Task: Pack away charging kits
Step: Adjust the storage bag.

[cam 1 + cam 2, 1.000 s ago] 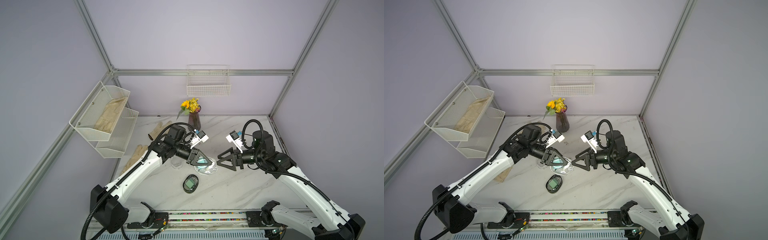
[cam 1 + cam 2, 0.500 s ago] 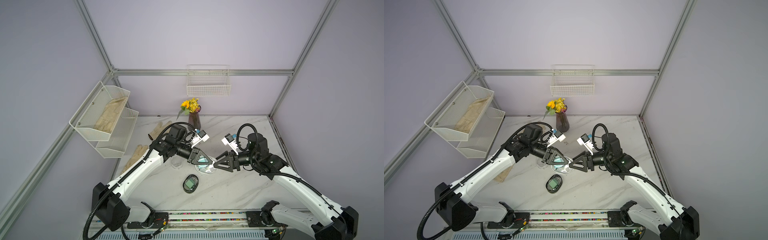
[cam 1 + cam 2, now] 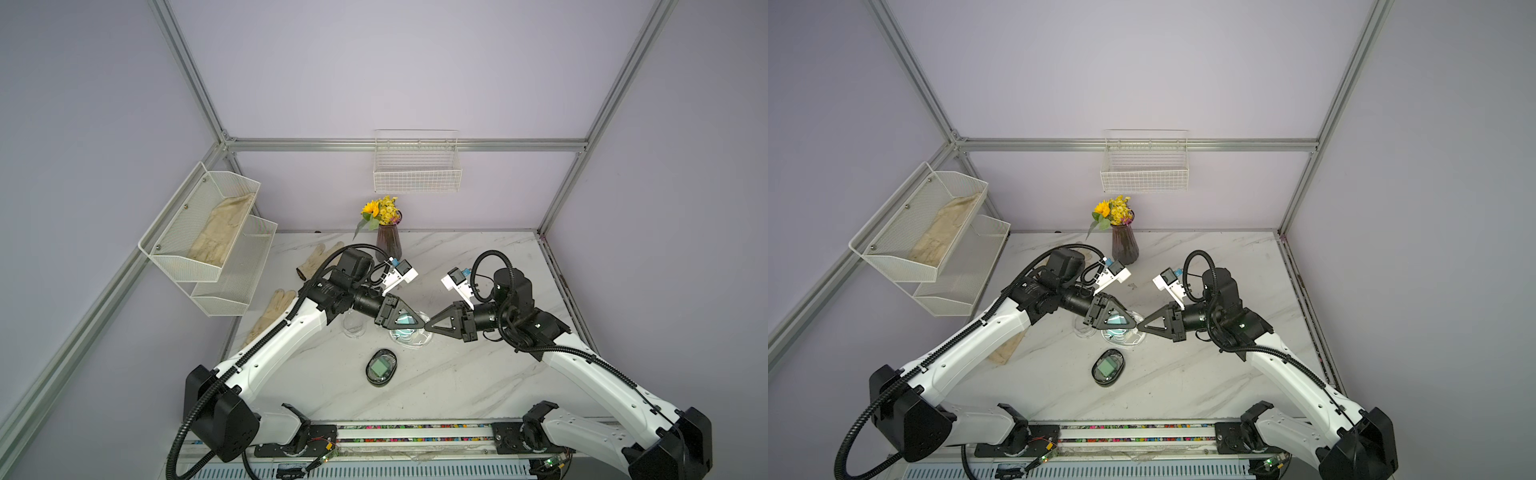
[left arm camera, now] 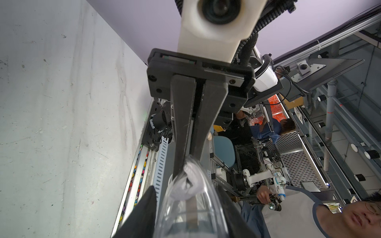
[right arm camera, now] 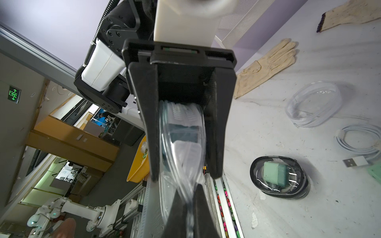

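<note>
Right wrist view: the left gripper (image 5: 185, 175) faces the lens, its jaws standing apart on either side of a clear case (image 5: 185, 156). A gap shows at one finger, so the grip is released. A teal adapter (image 5: 181, 131) sits inside that case. In the left wrist view the right gripper (image 4: 186, 159) is clamped on the case's rim. In both top views the arms reach inward, tips meeting above the table (image 3: 457, 374). A coiled white cable (image 5: 358, 140) lies there near a mint adapter (image 5: 275, 173).
</note>
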You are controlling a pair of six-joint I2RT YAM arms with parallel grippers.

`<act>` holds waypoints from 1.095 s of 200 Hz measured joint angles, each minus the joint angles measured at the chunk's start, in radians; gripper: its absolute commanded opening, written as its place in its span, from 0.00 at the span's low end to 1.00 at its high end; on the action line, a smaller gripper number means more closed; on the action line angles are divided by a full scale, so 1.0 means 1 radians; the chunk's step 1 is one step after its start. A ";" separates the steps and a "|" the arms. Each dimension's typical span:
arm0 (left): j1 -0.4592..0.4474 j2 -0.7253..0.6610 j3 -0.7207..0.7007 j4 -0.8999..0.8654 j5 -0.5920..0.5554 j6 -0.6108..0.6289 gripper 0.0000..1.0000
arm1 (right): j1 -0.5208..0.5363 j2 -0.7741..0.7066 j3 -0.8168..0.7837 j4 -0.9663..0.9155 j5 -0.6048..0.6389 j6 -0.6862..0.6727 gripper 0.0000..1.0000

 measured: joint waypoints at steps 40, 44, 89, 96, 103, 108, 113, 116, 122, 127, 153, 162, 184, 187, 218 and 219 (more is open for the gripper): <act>0.020 -0.096 -0.014 0.174 -0.075 -0.146 0.84 | 0.000 -0.064 -0.045 0.164 0.084 0.153 0.00; 0.025 -0.113 -0.025 0.208 -0.089 -0.171 0.86 | 0.000 -0.071 -0.048 0.182 0.095 0.167 0.00; 0.061 -0.293 -0.325 0.771 -0.310 -0.570 1.00 | 0.000 -0.175 -0.179 0.461 0.274 0.362 0.00; 0.055 -0.292 -0.363 0.839 -0.353 -0.617 1.00 | 0.000 -0.184 -0.214 0.523 0.305 0.399 0.00; 0.047 -0.288 -0.392 0.892 -0.394 -0.647 1.00 | 0.001 -0.187 -0.248 0.585 0.335 0.437 0.00; 0.040 -0.285 -0.411 0.928 -0.424 -0.669 1.00 | 0.001 -0.187 -0.269 0.620 0.357 0.459 0.00; 0.030 -0.284 -0.429 0.964 -0.455 -0.687 1.00 | 0.001 -0.183 -0.289 0.654 0.381 0.484 0.00; 0.024 -0.283 -0.436 0.981 -0.470 -0.690 1.00 | 0.001 -0.181 -0.298 0.666 0.391 0.496 0.00; 0.008 -0.282 -0.452 1.021 -0.505 -0.707 1.00 | 0.001 -0.177 -0.311 0.688 0.414 0.517 0.00; -0.011 -0.279 -0.463 1.058 -0.534 -0.718 1.00 | 0.001 -0.173 -0.316 0.701 0.431 0.526 0.00; -0.112 -0.236 -0.472 1.217 -0.645 -0.740 1.00 | 0.001 -0.168 -0.319 0.754 0.515 0.571 0.00; -0.142 -0.217 -0.472 1.255 -0.675 -0.740 1.00 | 0.001 -0.170 -0.319 0.773 0.539 0.580 0.00; -0.183 -0.179 -0.473 1.304 -0.750 -0.738 1.00 | 0.001 -0.169 -0.319 0.801 0.573 0.595 0.00; -0.186 -0.175 -0.473 1.310 -0.759 -0.738 1.00 | 0.001 -0.169 -0.319 0.805 0.576 0.597 0.00; -0.192 -0.128 -0.480 1.385 -0.829 -0.738 0.97 | 0.001 -0.158 -0.319 0.815 0.591 0.609 0.00; -0.192 -0.127 -0.480 1.386 -0.830 -0.738 0.97 | 0.001 -0.158 -0.319 0.815 0.591 0.609 0.00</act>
